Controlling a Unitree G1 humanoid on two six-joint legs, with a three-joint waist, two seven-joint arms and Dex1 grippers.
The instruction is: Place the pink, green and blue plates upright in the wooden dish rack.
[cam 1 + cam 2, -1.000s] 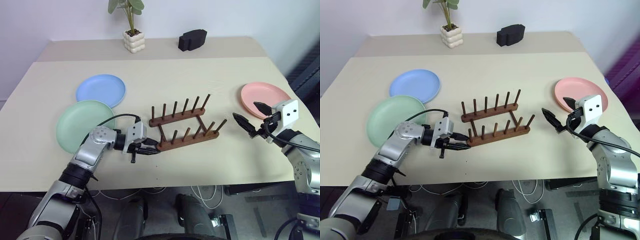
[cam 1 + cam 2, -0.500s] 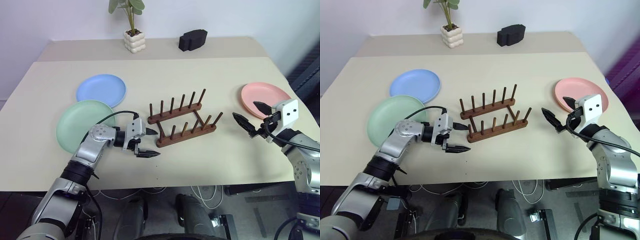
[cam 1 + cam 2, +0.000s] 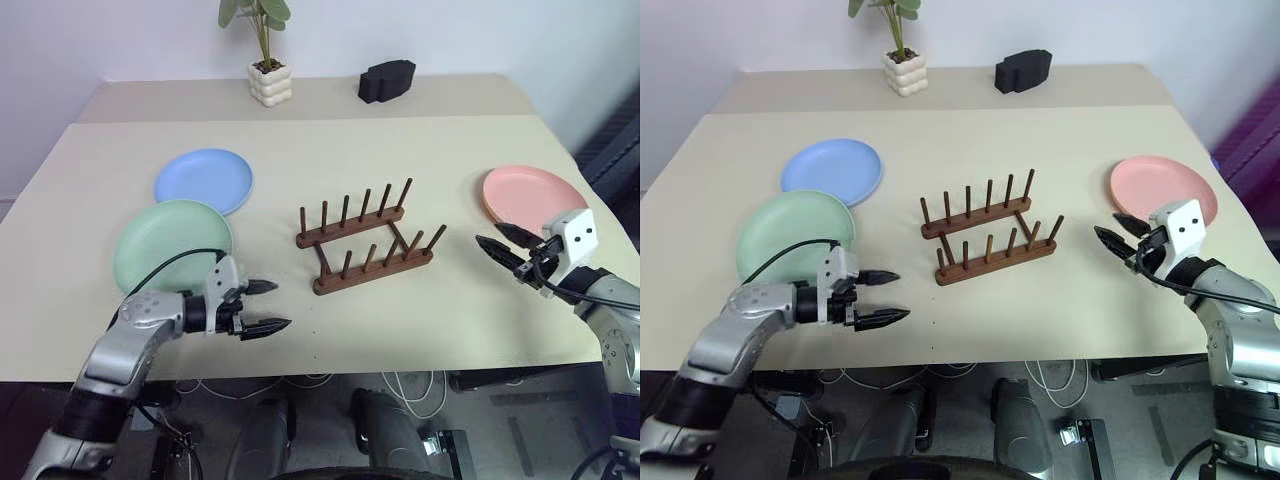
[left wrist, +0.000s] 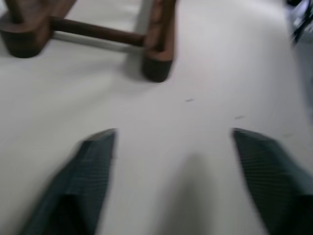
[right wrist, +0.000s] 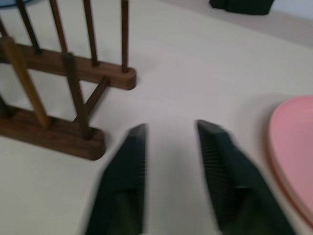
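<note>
The wooden dish rack point(image 3: 365, 240) stands empty mid-table, pegs upright. The green plate point(image 3: 170, 245) lies flat to its left, with the blue plate point(image 3: 203, 181) behind it. The pink plate point(image 3: 528, 195) lies flat at the right. My left gripper point(image 3: 268, 305) is open and holds nothing. It sits near the front edge, between the green plate and the rack's left end point(image 4: 156, 49). My right gripper point(image 3: 487, 233) hovers just in front of the pink plate point(image 5: 293, 147) and points toward the rack point(image 5: 73, 78). Its fingers stand a narrow gap apart with nothing between them.
A potted plant in a white pot point(image 3: 268, 82) and a black block point(image 3: 385, 80) stand at the table's back edge. Bare tabletop point(image 3: 400, 320) lies in front of the rack and between the rack and the pink plate.
My left gripper let go of the rack's left end, opened and drew back to the left toward the front edge. The rack shifted slightly and settled. My right gripper's fingers have come closer together.
</note>
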